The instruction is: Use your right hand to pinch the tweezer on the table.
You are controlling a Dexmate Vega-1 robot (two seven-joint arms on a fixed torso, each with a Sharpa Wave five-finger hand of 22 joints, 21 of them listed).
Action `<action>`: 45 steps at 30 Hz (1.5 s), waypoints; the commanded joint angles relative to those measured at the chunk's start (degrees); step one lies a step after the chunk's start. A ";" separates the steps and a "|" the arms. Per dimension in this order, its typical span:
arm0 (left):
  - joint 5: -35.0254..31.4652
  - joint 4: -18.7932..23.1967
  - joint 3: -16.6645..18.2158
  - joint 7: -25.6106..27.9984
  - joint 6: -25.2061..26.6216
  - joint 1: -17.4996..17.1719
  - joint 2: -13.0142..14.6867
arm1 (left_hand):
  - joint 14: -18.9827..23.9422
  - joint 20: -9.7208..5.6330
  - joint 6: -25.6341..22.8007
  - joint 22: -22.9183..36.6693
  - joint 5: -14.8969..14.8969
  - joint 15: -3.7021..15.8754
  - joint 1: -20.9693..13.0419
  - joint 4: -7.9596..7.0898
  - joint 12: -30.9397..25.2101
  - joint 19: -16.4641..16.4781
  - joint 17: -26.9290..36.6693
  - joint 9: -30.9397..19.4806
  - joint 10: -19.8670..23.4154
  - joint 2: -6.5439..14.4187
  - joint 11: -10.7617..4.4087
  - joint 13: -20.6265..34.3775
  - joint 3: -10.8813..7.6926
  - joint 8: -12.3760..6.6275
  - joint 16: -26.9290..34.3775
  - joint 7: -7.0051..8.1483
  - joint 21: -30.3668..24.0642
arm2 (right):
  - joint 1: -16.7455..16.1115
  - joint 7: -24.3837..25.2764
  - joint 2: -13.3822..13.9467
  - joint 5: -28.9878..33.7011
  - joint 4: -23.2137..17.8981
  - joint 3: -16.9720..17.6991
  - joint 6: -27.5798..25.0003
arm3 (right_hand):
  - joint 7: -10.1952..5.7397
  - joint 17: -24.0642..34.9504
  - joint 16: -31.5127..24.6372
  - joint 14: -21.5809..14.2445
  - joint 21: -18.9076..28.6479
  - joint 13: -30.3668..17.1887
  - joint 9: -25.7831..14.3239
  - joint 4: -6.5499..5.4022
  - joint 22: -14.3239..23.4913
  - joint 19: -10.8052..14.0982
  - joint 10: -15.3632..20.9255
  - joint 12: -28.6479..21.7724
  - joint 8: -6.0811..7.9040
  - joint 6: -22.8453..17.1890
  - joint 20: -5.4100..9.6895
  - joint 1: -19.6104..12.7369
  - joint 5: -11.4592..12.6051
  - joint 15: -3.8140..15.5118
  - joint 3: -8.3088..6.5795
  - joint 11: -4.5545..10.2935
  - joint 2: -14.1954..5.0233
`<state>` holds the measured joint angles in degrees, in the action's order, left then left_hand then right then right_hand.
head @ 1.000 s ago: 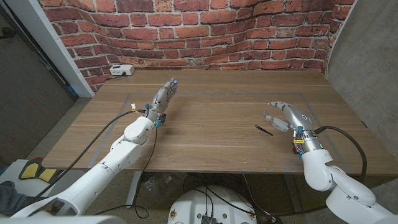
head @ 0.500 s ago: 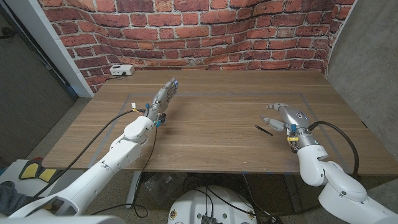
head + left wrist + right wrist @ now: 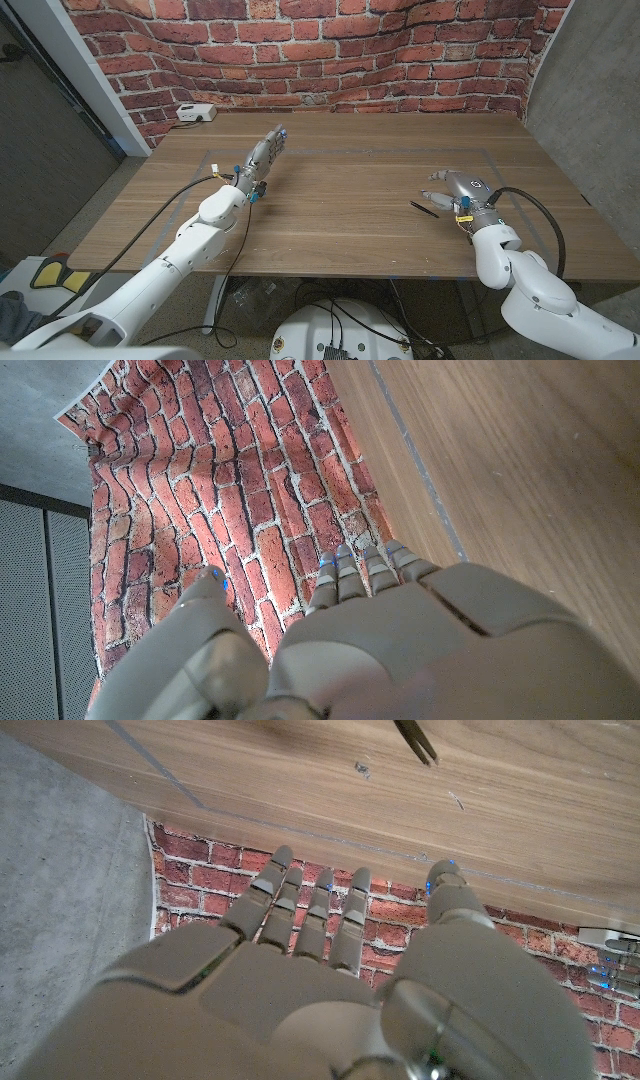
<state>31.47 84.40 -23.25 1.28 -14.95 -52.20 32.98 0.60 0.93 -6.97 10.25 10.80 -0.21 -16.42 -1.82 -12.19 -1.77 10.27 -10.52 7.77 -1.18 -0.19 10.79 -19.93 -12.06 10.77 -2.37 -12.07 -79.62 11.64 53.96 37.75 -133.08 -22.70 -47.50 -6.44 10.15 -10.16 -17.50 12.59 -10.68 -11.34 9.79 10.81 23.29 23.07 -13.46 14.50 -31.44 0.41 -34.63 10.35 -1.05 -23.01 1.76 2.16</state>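
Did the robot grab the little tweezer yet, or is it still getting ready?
Not yet. The tweezer lies on the wooden table, not picked up. The right hand is right beside it with fingers spread and nothing between them, so the reaching part looks nearly done. What is left is lowering the hand and closing thumb and finger on the tweezer. The left hand holds nothing on the far side of the table.

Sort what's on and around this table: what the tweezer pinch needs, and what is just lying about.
Needed for the job:
- tweezer, lying on the wooden table
- right robot hand, open, beside the tweezer, not touching it

Just lying about:
- left robot hand, open, holding nothing, far across the table
- white box at the table's far left corner, by the brick wall
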 commanded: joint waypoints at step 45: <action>0.79 -1.66 0.23 -1.32 -0.01 0.99 0.24 | 0.58 0.12 -0.89 0.30 -0.19 -0.06 -0.91 0.40 0.13 -0.26 0.14 -0.37 0.72 0.30 -0.15 0.14 0.13 0.15 -0.10 -0.04 0.10 | 14.42 2.99 -3.21 4.62 8.80 -21.89 -13.66 | -2.55 0.18 -0.95 -5.56 0.89 -0.39 -0.57 0.68 0.13 2.94 3.15 -0.80 1.48 -7.24 0.53 -9.90 1.31 2.20 -3.23 2.57 0.03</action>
<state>32.02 83.12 -23.18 0.35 -14.75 -51.43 33.09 0.81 0.92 -7.39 10.25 10.80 -0.42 -17.34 -1.57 -12.19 -1.76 10.26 -10.81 7.76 -1.46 -0.20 10.79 -19.69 -12.06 10.78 -2.36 -12.07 -67.08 14.57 51.83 42.35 -126.52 -42.57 -60.45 -9.20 10.15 -10.62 -22.40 13.02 -10.80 -11.60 10.42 10.79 25.62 25.67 -13.88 15.70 -38.11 0.88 -43.46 11.25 1.16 -25.55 4.33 2.22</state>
